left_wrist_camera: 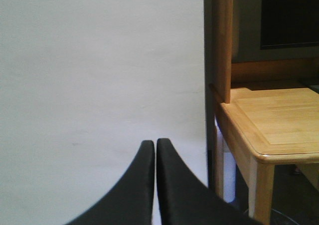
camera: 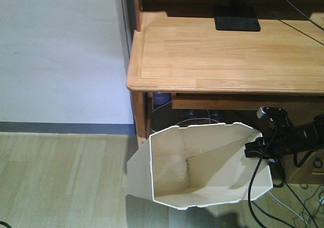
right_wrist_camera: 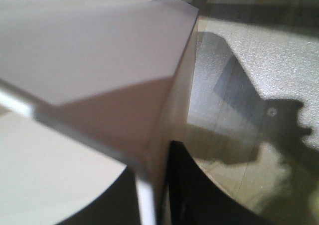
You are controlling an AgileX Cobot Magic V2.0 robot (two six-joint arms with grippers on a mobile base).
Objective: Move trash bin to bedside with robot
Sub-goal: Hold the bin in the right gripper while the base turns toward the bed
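- Pinching the right-hand wall of the trash bin (camera: pixel 202 162) at its rim with the right gripper (camera: pixel 252 148), jaws narrowed onto the thin white plastic.
- Showing, in the right wrist view, one black finger (right_wrist_camera: pixel 204 200) lying outside that wall and the other inside, with the white edge running up between them.
- Reaching in from the right edge of the front view on a black arm (camera: pixel 304 134), with black cables (camera: pixel 260 187) trailing down past the bin's outer wall.
- Standing open-mouthed in front of the wooden desk (camera: pixel 228 51), just below its front left corner, and tilting so that the rectangular bottom is showing through the angular rim.
- Leaving it unclear whether the bin's base is touching the pale plank floor (camera: pixel 61 177) or hanging just above it.
- Holding the left gripper (left_wrist_camera: pixel 153 144) with its two curved black fingers pressed tip to tip and nothing between them, facing a plain white wall (left_wrist_camera: pixel 99 75), with the desk's corner off to the right.
- Casting a dark shadow (right_wrist_camera: pixel 279 120) of the gripper head across the floor beyond the bin, seen from the right wrist.
- Resting a flat black stand base (camera: pixel 236 23) on the back part of the desk.
- Running a grey skirting strip (camera: pixel 61 128) along the foot of the wall beside the desk.
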